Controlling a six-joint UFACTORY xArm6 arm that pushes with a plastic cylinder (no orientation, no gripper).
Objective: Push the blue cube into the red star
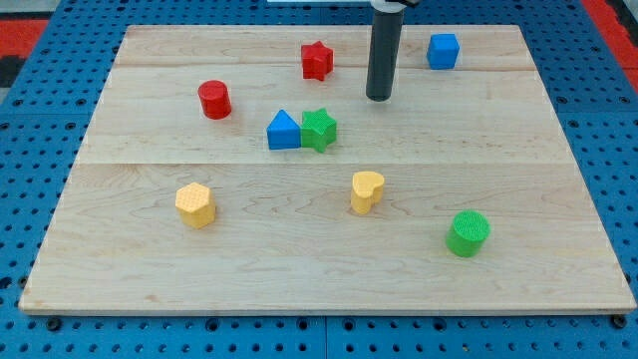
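The blue cube (444, 50) sits near the view's top right of the wooden board (329, 269). The red star (317, 60) lies at the top centre, well to the left of the cube. My tip (379, 98) is the lower end of the dark rod, standing between them and a little lower in the view. It is to the lower left of the blue cube and to the lower right of the red star, touching neither.
A red cylinder (214, 100) is at the upper left. A blue triangular block (283, 131) touches a green star (319, 129) at the centre. A yellow hexagon (195, 204), a yellow heart (366, 190) and a green cylinder (468, 233) lie lower down.
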